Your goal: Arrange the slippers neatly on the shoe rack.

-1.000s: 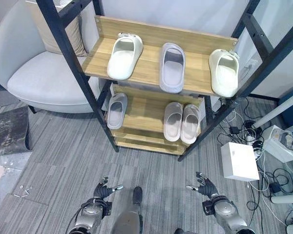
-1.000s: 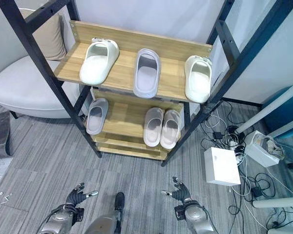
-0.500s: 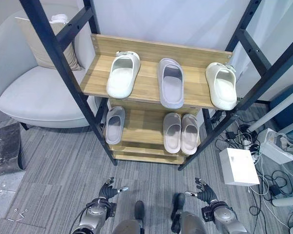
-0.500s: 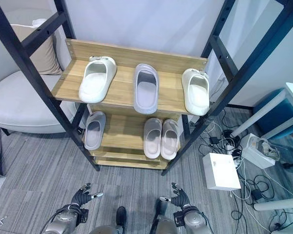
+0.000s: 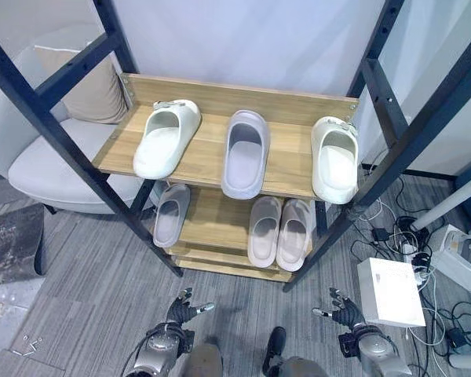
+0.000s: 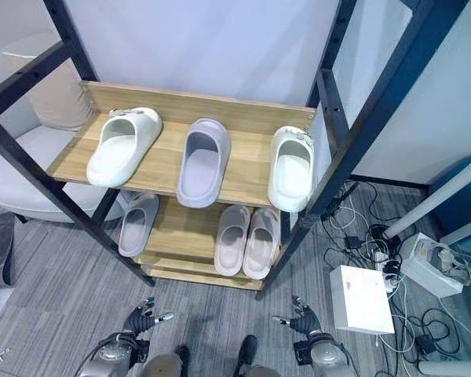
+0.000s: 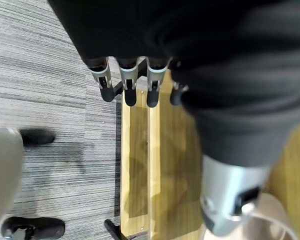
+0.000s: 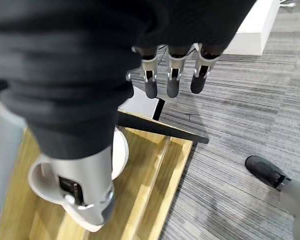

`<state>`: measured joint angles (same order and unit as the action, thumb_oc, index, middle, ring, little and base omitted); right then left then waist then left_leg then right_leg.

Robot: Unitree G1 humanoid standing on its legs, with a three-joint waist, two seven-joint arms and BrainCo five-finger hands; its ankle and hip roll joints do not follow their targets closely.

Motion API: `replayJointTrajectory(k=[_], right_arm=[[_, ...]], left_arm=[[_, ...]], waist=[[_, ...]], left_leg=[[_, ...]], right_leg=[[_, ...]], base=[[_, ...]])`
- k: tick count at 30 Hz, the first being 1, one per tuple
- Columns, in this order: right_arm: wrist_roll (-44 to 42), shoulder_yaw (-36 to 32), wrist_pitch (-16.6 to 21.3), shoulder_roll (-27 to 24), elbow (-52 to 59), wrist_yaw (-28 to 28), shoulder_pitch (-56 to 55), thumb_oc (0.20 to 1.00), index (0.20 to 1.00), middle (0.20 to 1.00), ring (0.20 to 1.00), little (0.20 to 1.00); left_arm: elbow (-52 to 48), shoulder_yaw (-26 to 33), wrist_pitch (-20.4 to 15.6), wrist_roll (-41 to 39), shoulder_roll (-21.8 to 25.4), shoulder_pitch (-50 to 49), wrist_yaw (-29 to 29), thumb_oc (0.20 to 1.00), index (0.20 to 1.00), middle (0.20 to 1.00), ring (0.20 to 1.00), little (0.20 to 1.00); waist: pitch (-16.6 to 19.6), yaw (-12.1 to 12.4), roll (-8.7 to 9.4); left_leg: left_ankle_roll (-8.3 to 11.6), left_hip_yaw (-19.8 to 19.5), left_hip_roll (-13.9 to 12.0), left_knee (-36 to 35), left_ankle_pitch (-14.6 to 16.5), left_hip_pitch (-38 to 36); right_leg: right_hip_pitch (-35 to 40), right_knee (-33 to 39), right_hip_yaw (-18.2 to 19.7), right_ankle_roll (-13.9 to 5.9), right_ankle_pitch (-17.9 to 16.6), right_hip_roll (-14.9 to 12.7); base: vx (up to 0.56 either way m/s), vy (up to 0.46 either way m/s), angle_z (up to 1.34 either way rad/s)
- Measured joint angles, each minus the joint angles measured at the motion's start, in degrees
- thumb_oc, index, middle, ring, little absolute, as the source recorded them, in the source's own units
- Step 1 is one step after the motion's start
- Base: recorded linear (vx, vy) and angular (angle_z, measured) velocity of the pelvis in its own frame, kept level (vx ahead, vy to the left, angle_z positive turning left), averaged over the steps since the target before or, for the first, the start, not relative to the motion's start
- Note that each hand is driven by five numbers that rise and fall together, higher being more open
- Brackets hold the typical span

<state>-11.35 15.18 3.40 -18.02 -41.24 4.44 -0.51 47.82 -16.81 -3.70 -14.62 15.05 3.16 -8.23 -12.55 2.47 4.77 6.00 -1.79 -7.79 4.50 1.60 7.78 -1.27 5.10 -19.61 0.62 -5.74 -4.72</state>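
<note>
Both hands are hanging low in front of the shoe rack (image 5: 220, 153), well short of it, and neither is holding anything. The left hand (image 5: 184, 308) is showing its fingers (image 7: 130, 90) straight and spread, relaxed; the right hand (image 5: 339, 307) is doing the same, its fingers (image 8: 172, 82) pointing out over the grey carpet.

Judging by this, the robot is standing at the approach step: nothing is being gripped, and no slipper is being moved.

Well beyond the fingertips, the upper shelf is carrying three slippers. A cream slipper (image 5: 166, 138) is sitting askew toward the left hand's side, a lilac slipper (image 5: 245, 151) is lying in the middle, and a second cream slipper (image 5: 335, 158) is resting toward the right hand's side, its end hanging over the front edge. So the cream pair is lying split, with the lilac one between.

On the lower shelf, nearer the hands, a lone lilac slipper (image 5: 169, 214) is sitting ahead of the left fingers, and a pale pink pair (image 5: 281, 231) is lying side by side, touching, ahead of the right fingers.

The next move probably calls for a reach forward with the right hand to take hold of one of the pale pink pair.
</note>
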Motion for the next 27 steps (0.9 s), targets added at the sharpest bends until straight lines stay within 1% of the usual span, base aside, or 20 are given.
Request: replayJointTrajectory(k=[1,2,3,4,5,6,7,8,9,10,11,13,17,20,21,22,23,24,25,27], right_arm=[[0.0,0.0,0.0,-0.1,0.0,0.0,0.1,1.0,1.0,1.0,1.0,1.0],[0.0,-0.1,0.1,-0.2,0.0,0.0,0.3,1.0,1.0,1.0,1.0,1.0],[0.0,0.0,0.1,-0.4,0.1,0.0,0.3,1.0,1.0,1.0,1.0,1.0],[0.1,-0.1,0.1,-0.7,0.3,-0.1,0.1,1.0,1.0,1.0,1.0,1.0],[0.1,-0.1,0.0,-1.0,0.2,-0.1,0.1,1.0,1.0,1.0,1.0,1.0],[0.1,0.1,-0.1,-0.7,0.2,-0.2,-0.5,1.0,1.0,1.0,1.0,1.0],[0.1,0.0,0.0,-0.5,0.3,-0.2,-1.0,1.0,1.0,1.0,1.0,1.0],[0.1,-0.1,-0.1,-0.1,0.3,-0.2,-2.6,1.0,1.0,1.0,1.0,1.0],[0.1,-0.1,-0.1,0.2,0.3,-0.2,-3.1,1.0,1.0,1.0,1.0,1.0],[0.2,0.0,-0.1,1.4,0.3,-0.2,-3.4,1.0,1.0,1.0,1.0,1.0],[0.2,0.0,-0.1,2.1,0.3,-0.3,-3.3,1.0,1.0,1.0,1.0,1.0],[0.9,0.5,-0.2,2.9,1.5,-0.3,-2.9,1.0,1.0,1.0,1.0,1.0],[3.4,0.6,0.0,1.7,14.0,-1.3,-3.6,1.0,1.0,1.0,1.0,1.0],[6.5,0.5,0.3,-3.2,28.9,-3.1,-6.4,1.0,1.0,1.0,1.0,1.0],[7.1,0.6,1.2,-6.5,39.1,-4.5,-9.4,1.0,1.0,1.0,1.0,1.0],[7.5,0.3,3.6,-7.8,43.5,-6.1,-10.7,1.0,1.0,1.0,1.0,1.0],[7.8,0.2,4.0,-7.8,45.0,-7.1,-11.1,1.0,1.0,1.0,1.0,1.0],[7.9,0.5,4.2,-7.6,44.9,-7.8,-11.2,1.0,1.0,1.0,1.0,1.0],[8.3,0.5,3.2,-8.4,47.7,-9.5,-13.2,1.0,1.0,1.0,1.0,1.0],[9.9,0.9,3.2,-11.4,59.6,-11.3,-18.1,1.0,1.0,1.0,1.0,1.0]], left_arm=[[0.0,0.0,0.1,0.0,0.0,-0.4,0.0,1.0,1.0,1.0,1.0,1.0],[0.0,-0.1,0.3,0.0,-0.2,-0.5,0.0,1.0,1.0,1.0,1.0,1.0],[0.0,-0.1,0.4,0.0,-0.3,-0.5,0.0,1.0,1.0,1.0,1.0,1.0],[0.1,0.0,0.4,0.0,-0.7,-0.5,0.0,1.0,1.0,1.0,1.0,1.0],[0.2,0.0,0.4,0.0,-1.0,-0.3,0.0,1.0,1.0,1.0,1.0,1.0],[0.2,0.1,0.4,0.0,-1.0,-0.2,0.0,1.0,1.0,1.0,1.0,1.0],[0.2,0.1,0.4,0.0,-0.9,-0.3,0.0,1.0,1.0,1.0,1.0,1.0],[0.0,0.1,0.4,0.0,-0.7,-0.7,0.0,1.0,1.0,1.0,1.0,1.0],[0.0,0.0,0.4,0.0,-0.5,-0.8,0.0,1.0,1.0,1.0,1.0,1.0],[0.0,0.1,0.4,0.1,0.5,-0.9,0.0,1.0,1.0,1.0,1.0,1.0],[0.3,0.1,0.4,0.1,1.1,-1.2,0.0,1.0,1.0,1.0,1.0,1.0],[0.2,0.2,0.4,0.1,2.2,-1.6,0.0,1.0,1.0,1.0,1.0,1.0],[-0.4,1.3,0.4,0.2,3.3,-3.4,0.0,1.0,1.0,1.0,1.0,1.0],[-1.0,1.2,0.4,2.5,2.8,-3.4,0.6,1.0,1.0,1.0,1.0,1.0],[-1.8,1.2,0.4,3.1,2.4,-3.6,0.9,1.0,1.0,1.0,1.0,1.0],[-1.4,1.2,0.4,4.6,2.3,-3.7,1.2,1.0,1.0,1.0,1.0,1.0],[-1.0,1.2,0.4,4.7,2.3,-3.7,1.3,1.0,1.0,1.0,1.0,1.0],[-0.6,1.2,0.3,4.7,2.3,-3.9,1.3,1.0,1.0,1.0,1.0,1.0],[0.6,1.2,0.4,5.1,1.3,-3.2,1.2,1.0,1.0,1.0,1.0,1.0],[2.0,1.2,0.2,5.1,-0.6,-2.8,1.1,1.0,1.0,1.0,1.0,1.0]], waist=[[-0.1,0.0,-0.68],[-0.3,0.0,-1.35],[-0.3,-0.2,-1.72],[-0.1,-0.2,-2.96],[-0.3,-0.4,-3.57],[-0.1,-0.4,-3.1],[0.1,-0.4,-2.79],[0.8,-0.6,-1.78],[0.9,-0.6,-1.5],[1.5,-0.5,-0.43],[1.8,-0.5,-0.15],[2.1,-0.3,0.25],[2.2,-0.5,0.28],[2.3,-0.9,0.41],[2.4,-0.8,0.38],[2.9,-1.4,0.93],[3.2,-1.5,1.2],[3.6,-1.4,1.58],[4.6,-2.2,2.48],[5.1,-3.0,2.09]], left_leg=[[1.19,-0.9,-2.4,-5.3,-2.6,-1.1],[1.28,-0.8,-3.4,-6.1,-3.6,-1.0],[1.22,-0.7,-3.6,-5.9,-3.9,-1.1],[1.14,-0.6,-3.2,-5.9,-3.9,-1.5],[1.3,-0.7,-2.7,-6.3,-6.2,-2.0],[1.05,-0.4,-1.7,-6.6,-6.9,-2.3],[0.86,-0.3,-0.9,-7.1,-7.1,-2.7],[-0.37,0.4,1.3,-9.2,-7.9,-4.4],[-0.66,0.5,2.0,-9.3,-7.8,-4.5],[-1.75,1.0,3.9,-9.4,-7.2,-4.9],[-2.41,1.3,4.6,-9.3,-7.1,-5.1],[-3.48,2.3,5.5,-9.1,-7.0,-5.4],[-3.51,3.9,5.8,-9.1,-6.9,-6.6],[-3.29,4.0,5.5,-9.1,-6.7,-7.1],[-3.28,4.1,5.4,-9.1,-6.8,-7.1],[-3.14,4.2,5.2,-9.1,-6.7,-7.3],[-2.99,4.2,5.1,-9.1,-6.5,-7.5],[-2.78,4.2,5.0,-9.2,-6.3,-7.6],[-2.17,4.6,4.7,-9.4,-5.8,-7.7],[-2.55,5.2,4.7,-9.5,-5.6,-8.0]], right_leg=[[0.1,0.0,0.2,-0.18,0.1,0.8],[0.3,0.0,0.6,-0.6,0.2,1.0],[0.4,0.0,0.7,-0.82,0.1,1.0],[0.6,0.0,0.8,-1.6,-0.2,1.1],[1.0,0.0,1.1,-2.5,-0.3,0.8],[1.2,0.0,1.1,-3.6,-0.5,-0.4],[1.3,0.0,1.1,-3.94,-0.4,-1.2],[1.8,0.0,1.2,-5.28,-0.6,-3.4],[2.0,0.0,1.2,-5.86,-0.6,-4.2],[2.0,-0.3,2.4,-6.34,-0.6,-5.9],[2.0,-0.3,2.6,-6.39,-0.8,-6.5],[2.1,-0.4,3.0,-7.53,-1.8,-7.5],[2.3,-0.4,4.3,-8.11,-2.3,-7.7],[2.7,-0.3,4.3,-8.16,-2.3,-7.4],[2.7,-0.4,4.3,-8.21,-2.2,-7.4],[2.8,-0.3,4.5,-8.21,-2.2,-7.2],[3.1,-0.3,4.5,-8.17,-2.1,-7.1],[3.1,-0.3,4.6,-8.1,-1.9,-6.9],[2.9,-0.3,5.4,-8.49,-1.3,-6.7],[2.7,0.0,5.6,-8.3,-0.4,-6.9]], base=[[0.1,0.196,-0.18],[0.1,0.197,-0.28],[0.11,0.206,-0.28],[0.11,0.211,-0.25],[0.14,0.271,-0.21],[0.06,0.133,-0.1],[0.05,0.134,0.02],[0.03,0.136,0.09],[0.04,0.178,0.05],[0.04,0.207,-0.02],[0.03,0.145,-0.07],[0.03,0.133,-0.11],[0.01,0.072,-0.19],[0.0,0.036,-0.03],[0.0,0.0,0.0],[0.0,0.019,-0.04],[0.0,0.015,-0.07],[0.0,0.019,-0.12],[0.0,0.024,-0.13],[0.0,0.011,-0.16]])
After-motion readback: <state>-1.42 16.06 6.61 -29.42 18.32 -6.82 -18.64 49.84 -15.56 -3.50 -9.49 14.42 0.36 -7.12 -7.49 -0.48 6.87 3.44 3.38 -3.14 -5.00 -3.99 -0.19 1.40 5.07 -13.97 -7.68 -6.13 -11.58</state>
